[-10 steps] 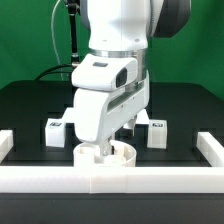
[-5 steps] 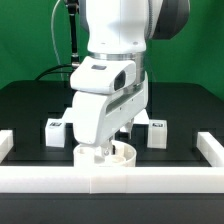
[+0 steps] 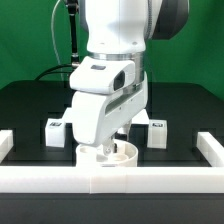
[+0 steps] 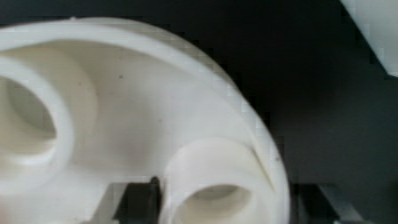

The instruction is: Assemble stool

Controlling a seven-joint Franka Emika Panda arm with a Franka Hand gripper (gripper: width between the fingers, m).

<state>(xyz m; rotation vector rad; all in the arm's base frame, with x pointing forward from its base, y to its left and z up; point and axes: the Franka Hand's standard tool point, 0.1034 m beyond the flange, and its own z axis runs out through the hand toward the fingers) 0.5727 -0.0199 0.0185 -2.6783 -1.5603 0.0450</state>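
Note:
The round white seat disc (image 3: 122, 156) lies on the black table against the front rail. In the wrist view the disc (image 4: 125, 110) fills most of the picture, with a socket hole showing. My gripper (image 4: 222, 205) is down on the disc, its fingers on either side of the disc's rim and a socket beside it. The same rim (image 3: 92, 152) shows in the exterior view under my hand. Two tagged legs lie behind the disc, one at the exterior view's left (image 3: 55, 130) and one at its right (image 3: 156, 131).
A long white rail wall (image 3: 110, 180) runs along the front, with side pieces at the exterior view's left (image 3: 5, 142) and right (image 3: 212, 148). A black stand with cable (image 3: 72, 40) rises at the back. The arm's body hides the table's middle.

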